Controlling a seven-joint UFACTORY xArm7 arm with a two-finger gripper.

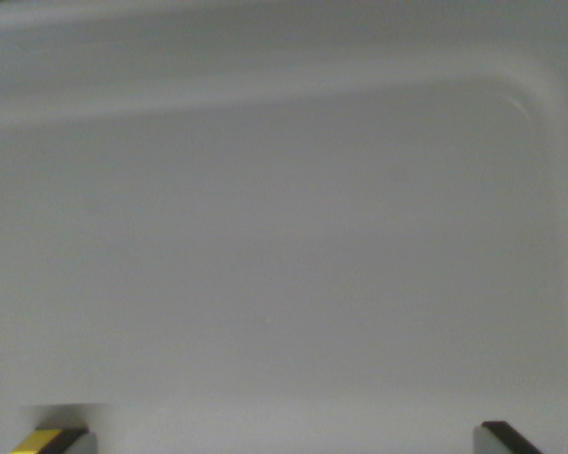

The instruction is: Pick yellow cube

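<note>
Yellow cube (36, 441), small and bright, shows only as a sliver at the bottom left corner of our wrist view, right against the dark left fingertip (71, 439) of our gripper (289, 440). We cannot tell whether it touches that fingertip or merely lies beside it. Our second dark fingertip (506, 438) sits far off at the bottom right, so the jaws stand spread wide, with bare floor between them. Beneath us lies a pale grey, smooth tray (540, 104), its raised rim curving round the far right corner. Everything looks soft and blurred.
</note>
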